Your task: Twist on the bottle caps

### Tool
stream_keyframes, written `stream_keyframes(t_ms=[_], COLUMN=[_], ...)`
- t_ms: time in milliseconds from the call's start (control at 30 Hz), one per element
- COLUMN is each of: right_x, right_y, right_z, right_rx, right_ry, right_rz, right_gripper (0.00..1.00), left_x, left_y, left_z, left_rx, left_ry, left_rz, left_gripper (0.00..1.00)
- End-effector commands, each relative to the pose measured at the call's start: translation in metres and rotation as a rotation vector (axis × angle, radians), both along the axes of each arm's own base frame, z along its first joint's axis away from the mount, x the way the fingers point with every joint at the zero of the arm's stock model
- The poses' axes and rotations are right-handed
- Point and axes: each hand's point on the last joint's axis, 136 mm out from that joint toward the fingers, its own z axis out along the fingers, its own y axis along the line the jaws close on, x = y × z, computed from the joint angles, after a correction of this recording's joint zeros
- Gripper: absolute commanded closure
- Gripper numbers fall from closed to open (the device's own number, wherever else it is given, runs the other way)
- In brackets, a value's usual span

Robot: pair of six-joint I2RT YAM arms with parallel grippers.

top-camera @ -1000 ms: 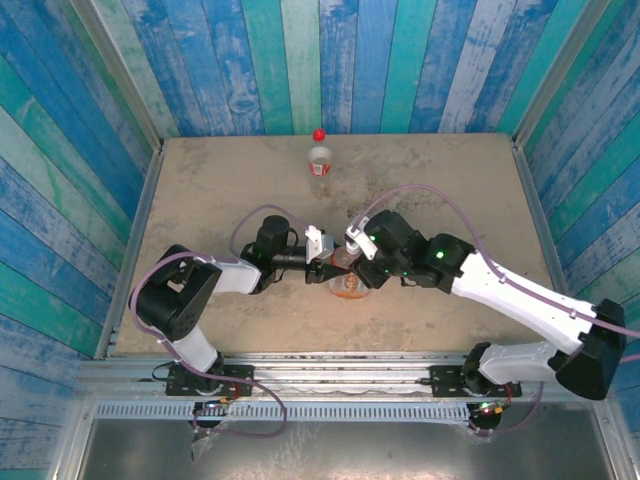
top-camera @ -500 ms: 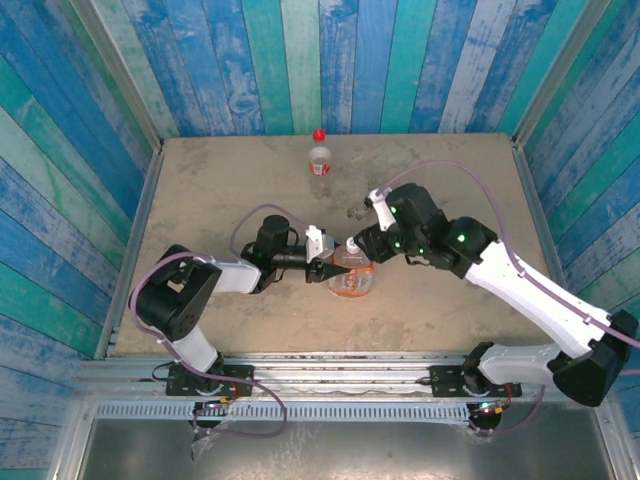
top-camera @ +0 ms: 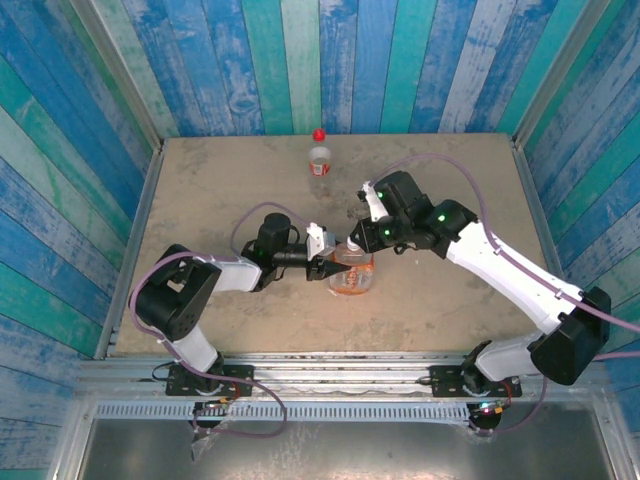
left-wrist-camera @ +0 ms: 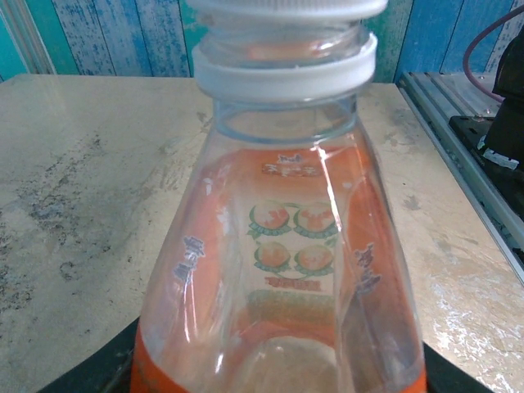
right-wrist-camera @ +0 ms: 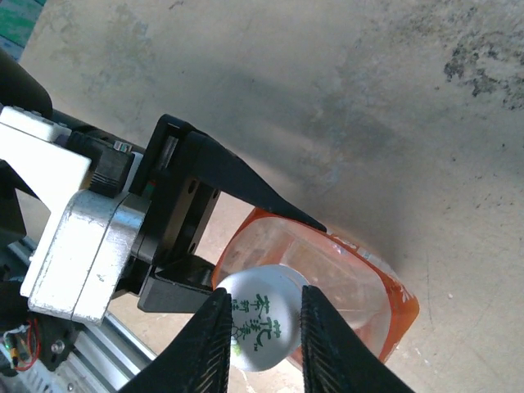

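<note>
Mottled beige tabletop (top-camera: pixel 220 190) is lying inside walls of blue and teal painted planks (top-camera: pixel 300 60), and along its near edge a metal rail (top-camera: pixel 330 370) is carrying the bases of both arms. From the near left, the left gripper (top-camera: pixel 330 268) is pointing rightward at the middle of the table, where it is grasping the wide clear plastic bottle with an orange label (top-camera: pixel 352 282). In the left wrist view its black fingers (left-wrist-camera: pixel 90 378) are showing at both lower corners, pressed to the bottle's orange lower part, and the bottle is standing upright. Sitting on the bottle's neck is the round white plastic cap with green print (right-wrist-camera: pixel 260 321), above a white collar ring (left-wrist-camera: pixel 286 70). The right gripper (right-wrist-camera: pixel 262 332) is hanging over it from the right, its two fingers (right-wrist-camera: pixel 209 344) clamping this cap from opposite sides. Whether the cap is threaded fully down cannot be told. Well apart, close to the far wall, the slim clear plastic bottle with a red label band (top-camera: pixel 318 160) is standing upright by itself, with the small bright red plastic cap (top-camera: pixel 318 134) showing at its top.
</note>
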Motion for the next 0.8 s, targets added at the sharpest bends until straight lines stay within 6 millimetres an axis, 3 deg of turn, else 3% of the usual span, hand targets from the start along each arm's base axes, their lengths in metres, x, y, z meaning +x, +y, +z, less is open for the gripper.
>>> stream_keyframes(t_ms=[0, 600, 767], right_x=[-0.005, -0.016, -0.021], right_y=[0.001, -0.012, -0.014], right_z=[-0.006, -0.026, -0.017], right_rx=[0.008, 0.009, 0.039], right_ry=[0.048, 0.137, 0.122], right_rz=[0.02, -0.034, -0.031], right_gripper=[0.77, 0.87, 0.86], left_x=[0.004, 0.005, 0.004], left_y=[0.003, 0.001, 0.0], left_z=[0.0, 0.005, 0.009], left_rx=[0.023, 0.013, -0.001], left_ry=[0.005, 0.004, 0.009], left_rz=[0.024, 0.022, 0.012], left_gripper=[0.47, 0.47, 0.47])
